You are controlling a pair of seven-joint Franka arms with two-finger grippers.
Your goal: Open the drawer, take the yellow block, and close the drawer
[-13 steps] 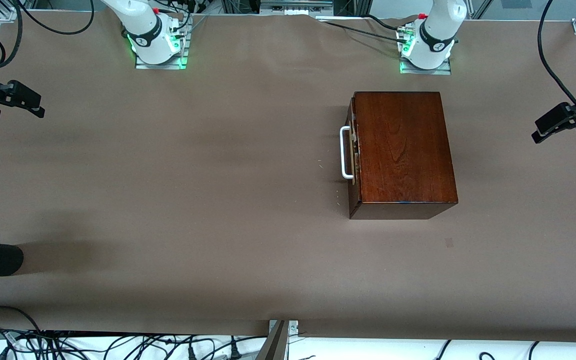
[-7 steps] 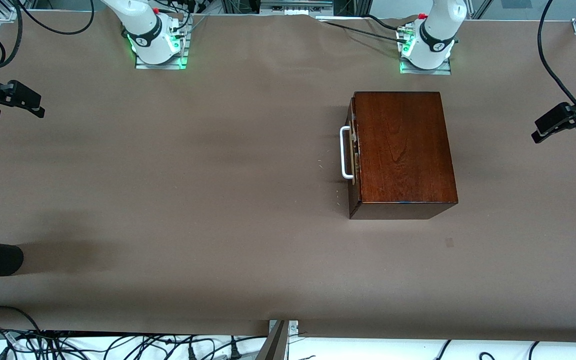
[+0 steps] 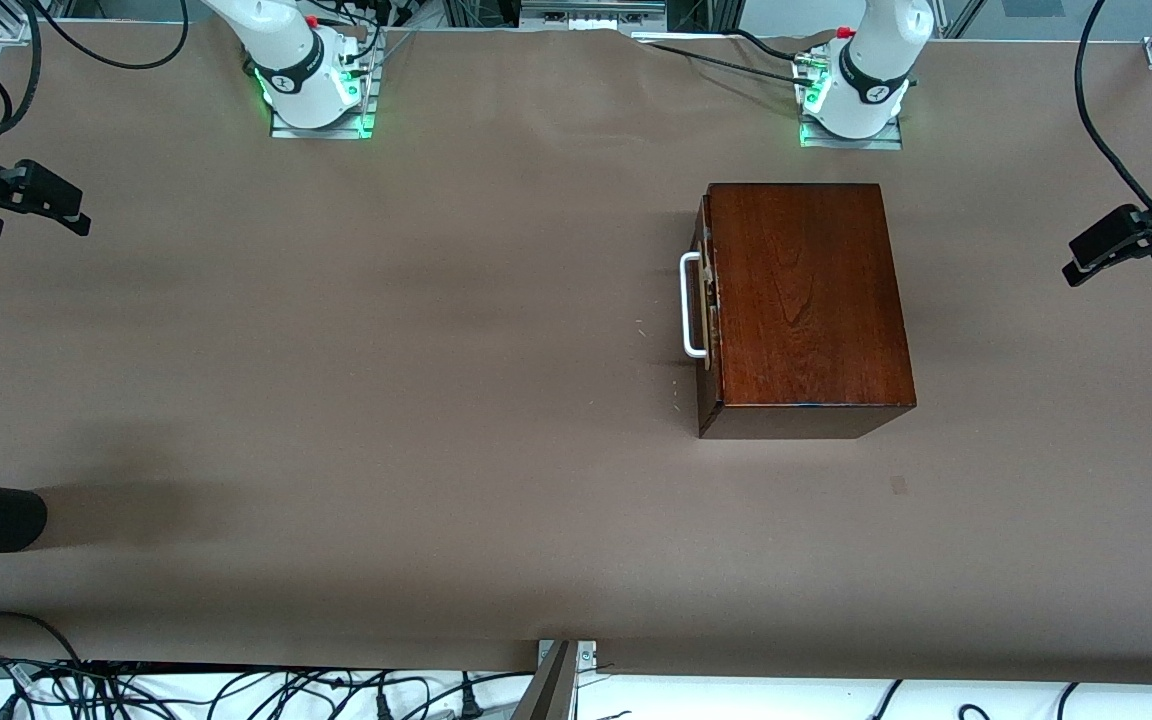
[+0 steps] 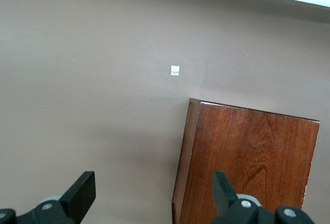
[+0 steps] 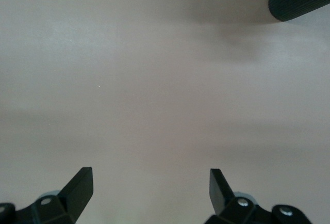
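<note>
The box (image 3: pixel 804 305) sat on the table (image 3: pixel 386 400) near the left arm's base, and it serves here as the landmark. Its drawer (image 3: pixel 706 300) was shut flush into the face turned toward the right arm's end of the table, so only the dark front and the white handle (image 3: pixel 692 305) showed — the handle stood clear of the wood, free for fingers to hook. The block was nowhere in view; judging by the task, it probably lay inside the shut drawer, which is why the drawer had to come out first. The left gripper (image 3: pixel 1126 245) hung over the table top at the left arm's end, well apart from the box on the side away from the handle, its jaws spread wide with nothing between them. The right gripper (image 3: pixel 21 195) hung over bare table at the right arm's end, well apart from the box, jaws likewise wide and empty. Both seemed parked clear of the work — neither was yet lined up with the handle. Nothing of the task appeared done.
</note>
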